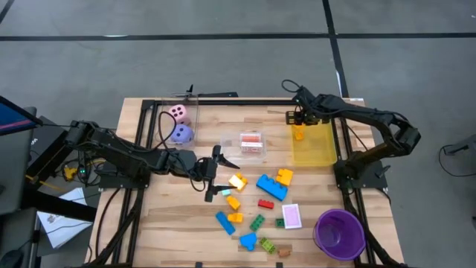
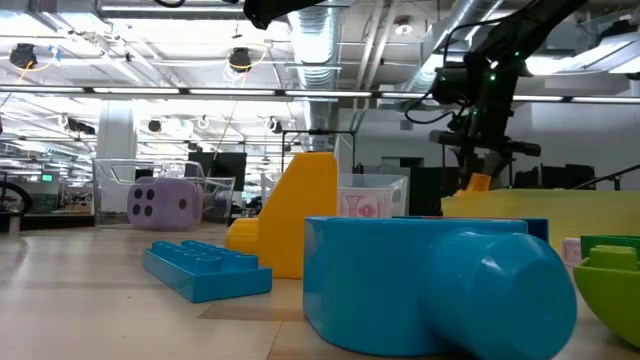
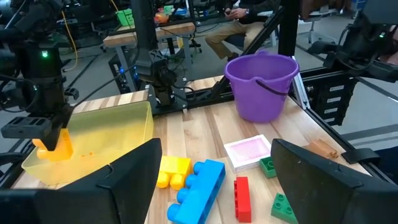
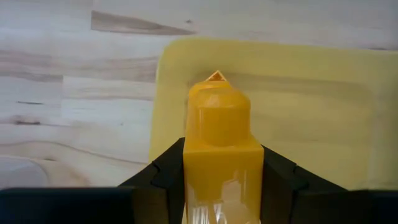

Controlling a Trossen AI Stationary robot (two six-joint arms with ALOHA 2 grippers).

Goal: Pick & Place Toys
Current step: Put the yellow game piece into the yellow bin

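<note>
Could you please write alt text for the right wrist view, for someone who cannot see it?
The right gripper holds an orange-yellow brick between its dark fingers, directly above the yellow see-through bin. The bin sits on a pale wooden table, and its floor looks bare beneath the brick.

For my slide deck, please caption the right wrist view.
Right gripper holds an orange brick above the yellow bin.

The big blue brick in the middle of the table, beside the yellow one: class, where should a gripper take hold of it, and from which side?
Probably across the two long flat sides of the big blue brick, coming straight down from above. It lies flat and diagonal on the table, so the fingers should turn to match; the yellow brick crowds one end, so grip nearer the middle.
</note>
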